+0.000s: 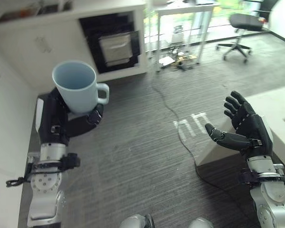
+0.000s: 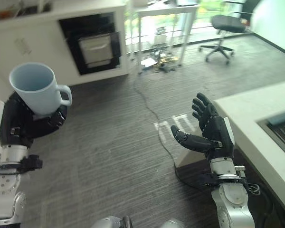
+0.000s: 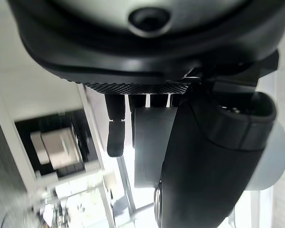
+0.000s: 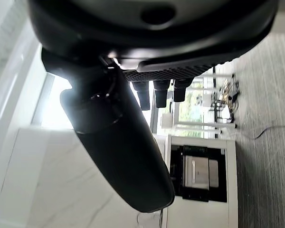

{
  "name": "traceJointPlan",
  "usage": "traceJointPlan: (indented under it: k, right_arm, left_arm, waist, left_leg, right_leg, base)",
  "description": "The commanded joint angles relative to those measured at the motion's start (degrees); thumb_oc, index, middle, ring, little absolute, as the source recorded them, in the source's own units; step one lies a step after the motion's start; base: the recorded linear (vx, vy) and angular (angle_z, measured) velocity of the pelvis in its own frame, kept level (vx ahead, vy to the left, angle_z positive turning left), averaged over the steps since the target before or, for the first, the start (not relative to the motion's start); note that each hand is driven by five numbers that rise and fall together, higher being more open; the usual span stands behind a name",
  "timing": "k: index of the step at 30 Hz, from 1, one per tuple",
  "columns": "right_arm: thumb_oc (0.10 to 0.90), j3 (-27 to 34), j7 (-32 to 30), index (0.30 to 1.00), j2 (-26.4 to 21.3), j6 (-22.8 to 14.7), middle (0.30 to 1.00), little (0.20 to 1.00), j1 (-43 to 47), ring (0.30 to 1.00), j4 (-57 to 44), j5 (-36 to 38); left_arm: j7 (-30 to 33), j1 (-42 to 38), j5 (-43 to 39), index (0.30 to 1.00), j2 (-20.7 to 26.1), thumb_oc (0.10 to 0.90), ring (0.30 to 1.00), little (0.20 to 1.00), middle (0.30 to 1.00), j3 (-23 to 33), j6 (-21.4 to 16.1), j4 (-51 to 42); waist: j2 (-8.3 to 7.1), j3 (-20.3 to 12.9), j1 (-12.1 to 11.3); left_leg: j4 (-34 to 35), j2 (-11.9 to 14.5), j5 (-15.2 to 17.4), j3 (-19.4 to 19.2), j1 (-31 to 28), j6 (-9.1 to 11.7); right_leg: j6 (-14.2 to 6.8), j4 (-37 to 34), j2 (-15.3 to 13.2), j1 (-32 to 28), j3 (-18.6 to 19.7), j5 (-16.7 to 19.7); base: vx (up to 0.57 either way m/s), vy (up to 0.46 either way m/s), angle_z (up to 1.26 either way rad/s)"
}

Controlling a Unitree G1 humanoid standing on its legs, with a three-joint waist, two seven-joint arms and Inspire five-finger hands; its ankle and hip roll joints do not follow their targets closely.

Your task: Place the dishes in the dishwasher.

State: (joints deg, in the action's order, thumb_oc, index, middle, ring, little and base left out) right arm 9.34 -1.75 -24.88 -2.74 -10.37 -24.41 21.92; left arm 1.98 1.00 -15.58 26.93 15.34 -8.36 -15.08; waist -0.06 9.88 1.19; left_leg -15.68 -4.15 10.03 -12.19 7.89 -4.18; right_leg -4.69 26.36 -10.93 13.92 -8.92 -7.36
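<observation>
A pale blue mug (image 1: 77, 86) stands upright in my left hand (image 1: 57, 119), its handle pointing right and its mouth up; the fingers and thumb curl round its lower body. The same mug (image 2: 37, 89) is held well above the dark floor. My right hand (image 1: 244, 127) hovers open at the right, fingers spread and thumb out, holding nothing. The dishwasher (image 1: 113, 42) is an open dark bay in the white cabinet at the back, with a grey rack (image 2: 95, 48) inside. In the left wrist view the mug (image 3: 270, 154) shows as a pale curve behind the thumb.
A white counter (image 2: 256, 118) with a sink edge (image 2: 280, 128) lies at the right. A white table (image 1: 185, 12) and an office chair (image 1: 240, 28) stand at the back, with clutter (image 1: 178, 59) on the floor beneath the table. White cabinets (image 1: 19, 42) line the left.
</observation>
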Motion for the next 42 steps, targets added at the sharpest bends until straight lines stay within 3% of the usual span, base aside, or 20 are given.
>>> traceJointPlan:
  k: [1,8,17,18,23,28,29,31,32,33,34,35,36,37,39,40,41,42]
  right_arm:
    - [0.800,6.0,0.7,0.900,-4.2,-6.9,0.900,0.900,7.9,0.900,-2.2,0.9]
    - [0.800,3.5,1.8,0.900,-6.3,-8.1,0.900,0.900,11.2,0.900,-2.7,2.0]
    - [0.800,3.9,3.1,0.900,-7.8,-7.4,0.900,0.900,11.2,0.900,-3.6,3.4]
    - [0.800,0.7,6.2,0.900,-3.8,-9.8,0.900,0.900,7.2,0.900,-3.9,3.2]
    - [0.800,-0.9,3.7,0.900,-5.3,-7.7,0.900,0.900,11.1,0.900,-2.9,1.9]
    - [0.800,0.4,5.6,0.900,-6.9,-7.4,0.900,0.900,10.5,0.900,-3.3,2.3]
    - [0.800,0.7,5.8,0.900,-7.4,-7.5,0.900,0.900,10.4,0.900,-3.4,2.6]
    - [0.800,1.5,6.1,0.900,-8.2,-7.9,0.900,0.900,9.8,0.900,-3.5,3.1]
    - [0.800,1.7,6.3,0.900,-8.7,-8.2,0.900,0.900,9.7,0.900,-3.5,3.3]
    - [0.800,1.7,6.5,0.900,-8.7,-8.4,0.900,0.900,9.7,0.900,-3.4,3.2]
    - [0.800,1.8,7.2,0.900,-8.7,-8.7,0.900,0.900,9.5,0.900,-3.3,3.0]
    - [0.800,1.8,7.2,0.900,-8.7,-8.7,0.900,0.900,9.5,0.900,-3.3,3.0]
    - [0.800,1.7,7.5,0.900,-8.2,-8.5,0.900,0.900,9.7,0.900,-3.1,2.4]
    - [0.800,1.1,7.0,0.900,-7.8,-8.0,0.900,0.900,10.5,0.900,-2.9,2.1]
    - [0.800,0.3,7.0,0.900,-7.1,-7.8,0.900,0.900,11.1,0.900,-2.8,2.0]
    - [0.800,0.3,7.0,0.900,-7.0,-7.8,0.900,0.900,10.9,0.900,-2.9,2.2]
    - [0.800,0.6,7.6,0.900,-6.7,-8.2,0.900,0.900,9.5,0.900,-3.1,2.8]
    - [0.800,0.7,7.8,0.900,-6.9,-8.6,0.900,0.900,8.8,0.900,-3.1,2.8]
  left_arm:
    - [3.6,-5.7,1.3,0.300,6.7,0.400,0.300,0.300,0.300,-1.5,-3.9,-6.4]
    - [4.2,-4.0,2.2,0.300,5.9,0.400,0.300,0.300,0.300,-1.5,-2.5,-7.6]
    - [3.5,-0.6,1.9,0.300,6.2,0.400,0.300,0.300,0.300,0.5,-2.5,-7.7]
    - [6.0,1.0,2.7,0.300,4.7,0.400,0.300,0.300,0.300,-3.8,-7.2,-6.7]
    - [8.3,-0.6,2.9,0.300,3.9,0.400,0.300,0.300,0.300,-4.7,-6.0,-6.3]
    - [10.2,0.5,2.4,0.300,3.2,0.400,0.300,0.300,0.300,-2.9,-6.7,-6.3]
    - [10.4,0.7,2.5,0.300,3.1,0.400,0.300,0.300,0.300,-2.8,-6.8,-6.3]
    - [10.9,1.3,2.6,0.300,2.5,0.400,0.300,0.300,0.300,-2.8,-7.3,-6.4]
    - [11.1,1.8,2.6,0.300,1.9,0.400,0.300,0.300,0.300,-2.7,-7.6,-6.6]
    - [11.2,2.0,2.6,0.300,1.7,0.400,0.300,0.300,0.300,-2.7,-7.6,-6.8]
    - [11.2,2.4,2.8,0.300,1.4,0.400,0.300,0.300,0.300,-2.3,-7.9,-7.0]
    - [11.2,2.4,2.8,0.300,1.4,0.400,0.300,0.300,0.300,-2.3,-7.9,-7.0]
    - [10.8,2.5,3.3,0.300,0.7,0.400,0.300,0.300,0.300,-2.3,-8.2,-6.6]
    - [10.5,2.7,3.5,0.300,0.4,0.400,0.300,0.300,0.300,-2.2,-8.1,-6.7]
    - [10.3,4.3,3.7,0.300,0.3,0.400,0.300,0.300,0.300,-1.4,-8.3,-7.0]
    - [10.4,4.7,3.7,0.300,0.4,0.400,0.300,0.300,0.300,-1.3,-8.4,-7.0]
    - [10.6,5.9,3.0,0.300,0.9,0.400,0.300,0.300,0.300,-0.9,-8.9,-6.5]
    - [10.7,6.3,2.7,0.300,1.2,0.400,0.300,0.300,0.300,-0.8,-9.3,-6.2]
  waist:
    - [-1.66,-4.2,3.2]
    - [-1.63,-5.0,-1.1]
    - [-0.62,-5.9,-1.5]
    - [-0.69,-3.1,2.7]
    - [-0.85,-4.2,1.3]
    - [-0.77,-4.6,0.9]
    - [-0.91,-4.4,0.7]
    - [-1.58,-3.6,-0.1]
    - [-2.73,-2.9,-0.7]
    - [-3.39,-2.2,-1.0]
    - [-3.99,-0.9,-1.4]
    - [-3.99,-0.9,-1.4]
    - [-3.90,-0.3,-1.6]
    - [-3.56,-0.1,-2.1]
    - [-0.73,0.0,-2.4]
    - [-0.19,-0.1,-2.4]
    - [1.18,-0.8,-2.3]
    - [1.54,-1.0,-2.3]
  left_leg:
    - [-1.5,7.5,3.9,1.3,-2.5,5.9]
    - [-1.5,8.9,3.6,2.8,-2.0,5.9]
    - [-1.5,10.8,2.8,3.5,-2.1,7.6]
    - [-1.5,2.9,5.8,5.5,-3.9,3.9]
    - [-1.5,3.3,5.8,4.4,-3.8,3.3]
    - [-1.5,4.8,5.0,3.1,-5.4,4.7]
    - [-1.5,4.8,4.3,2.9,-5.8,5.2]
    - [-1.5,4.7,-2.5,2.8,-6.9,7.3]
    - [-2.5,4.5,-8.3,1.9,-6.9,8.7]
    - [-4.8,4.4,-10.1,1.6,-5.8,9.2]
    - [-11.7,5.2,-10.9,1.8,-1.9,9.4]
    - [-11.7,5.2,-10.9,1.8,-1.9,9.4]
    - [-10.7,6.5,-10.2,1.2,0.2,9.0]
    - [-4.5,6.4,-9.0,0.3,0.2,8.1]
    - [-1.5,9.3,-5.2,0.8,4.4,8.3]
    - [-1.5,10.0,-4.7,1.3,5.8,8.6]
    - [-1.5,11.9,-7.4,3.1,9.5,10.3]
    - [-1.5,12.2,-8.1,3.6,10.4,10.7]
  right_leg:
    - [-5.1,-9.2,-2.7,-4.1,-1.7,5.4]
    - [-4.7,-9.2,-1.4,-7.8,-4.8,-0.7]
    - [-2.8,-9.2,0.9,-9.1,-5.0,-3.6]
    - [-2.8,-9.2,5.6,-3.3,0.9,1.1]
    - [-1.4,-9.2,6.9,-4.7,0.3,-0.9]
    - [-0.1,-9.2,8.1,-6.7,-0.2,-3.0]
    - [0.1,-9.2,8.1,-6.9,-0.4,-3.1]
    - [1.0,-9.2,7.9,-7.8,-0.6,-3.7]
    - [1.8,-9.2,7.0,-8.5,-0.2,-4.0]
    - [2.2,-9.2,6.5,-8.9,0.1,-4.0]
    - [3.0,-9.2,6.3,-9.6,0.4,-4.0]
    - [3.0,-9.2,6.3,-9.6,0.4,-4.0]
    - [3.0,-9.2,6.5,-10.1,-0.1,-4.0]
    - [2.4,-9.2,6.9,-10.5,0.1,-4.4]
    - [1.3,-9.2,9.8,-11.5,1.4,-5.6]
    - [1.3,-9.2,10.4,-11.9,1.8,-5.9]
    - [1.7,-9.2,12.5,-13.1,2.9,-7.1]
    - [2.1,-9.2,13.2,-13.9,3.5,-8.0]
  base:
    - [0.03,0.048,1.90]
    - [0.01,-0.116,0.22]
    - [0.02,-0.136,0.12]
    - [-0.01,-0.128,-0.15]
    - [0.04,-0.135,-0.07]
    - [0.10,-0.156,-0.01]
    - [0.11,-0.176,0.00]
    - [0.10,-0.209,-0.03]
    - [0.06,-0.201,-0.17]
    - [0.05,-0.242,-0.25]
    - [0.01,-0.151,-0.38]
    - [0.04,-0.137,-0.19]
    - [0.11,-0.013,-0.17]
    - [0.19,0.059,0.15]
    - [0.22,0.155,0.11]
    - [0.33,0.175,-0.20]
    - [0.34,0.176,-0.31]
    - [0.46,0.264,-0.50]
